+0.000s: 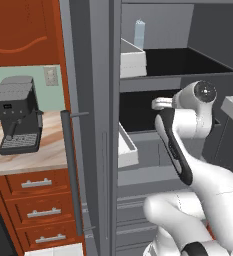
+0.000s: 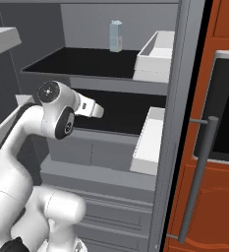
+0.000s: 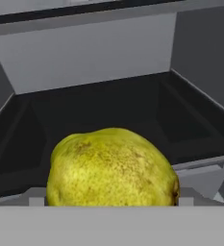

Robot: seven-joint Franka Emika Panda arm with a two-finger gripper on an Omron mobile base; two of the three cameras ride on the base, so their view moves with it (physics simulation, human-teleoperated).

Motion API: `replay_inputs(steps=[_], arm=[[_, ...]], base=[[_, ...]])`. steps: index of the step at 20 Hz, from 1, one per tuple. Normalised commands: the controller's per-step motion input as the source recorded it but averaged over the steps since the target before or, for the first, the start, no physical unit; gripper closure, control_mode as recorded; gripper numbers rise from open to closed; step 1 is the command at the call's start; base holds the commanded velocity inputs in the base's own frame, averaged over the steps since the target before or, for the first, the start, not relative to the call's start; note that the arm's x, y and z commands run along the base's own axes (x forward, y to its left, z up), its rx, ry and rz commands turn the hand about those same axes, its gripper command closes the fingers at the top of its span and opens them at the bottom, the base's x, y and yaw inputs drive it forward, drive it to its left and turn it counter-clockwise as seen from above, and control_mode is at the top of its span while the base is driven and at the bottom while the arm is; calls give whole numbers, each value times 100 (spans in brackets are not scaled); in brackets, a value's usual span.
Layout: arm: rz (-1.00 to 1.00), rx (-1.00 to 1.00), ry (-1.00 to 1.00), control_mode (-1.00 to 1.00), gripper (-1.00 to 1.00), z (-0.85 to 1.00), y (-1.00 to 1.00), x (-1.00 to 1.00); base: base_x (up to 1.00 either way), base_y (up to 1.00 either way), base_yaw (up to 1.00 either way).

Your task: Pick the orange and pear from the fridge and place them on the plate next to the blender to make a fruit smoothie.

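A: Hand view — the pear [image 3: 112,168] sits at the bottom centre of the frame, very close to the lens, with the black shelf [image 3: 108,115] of the fridge [image 1: 95,150] running back behind it toward the grey rear wall.

B: Is the tool on it?

A: I cannot tell. The fingertips are hidden behind the fruit and the bottom edge, so how wide the tool stands, and whether it has hold of the pear, is not shown. In the left base view the arm [image 1: 180,135] reaches into the middle shelf, right of centre.

B: How would the pear handle?

A: My guess is light and firm, but the skin looks smooth and the body rounded — it could roll or squirt out of a narrow pinch. I would take it across the widest part of the belly, pads on opposite sides, with moderate pressure so it does not bruise.

B: Anything nearby?

A: A white door bin [image 2: 148,140] at the centre right of the right base view, well clear.
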Motion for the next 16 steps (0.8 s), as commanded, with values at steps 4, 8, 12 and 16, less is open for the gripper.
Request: replay_inputs(steps=[4, 8, 12, 16], arm=[[0, 0, 29, -100, 100, 18, -2, -100], [0, -2, 5, -100, 100, 20, 0, -94], [0, 0, -9, -100, 100, 2, 0, -13], [0, 0, 0, 100, 100, 0, 0, -6]], base=[[0, 0, 0], [0, 0, 0], [0, 0, 0], [-10, -7, 0]])
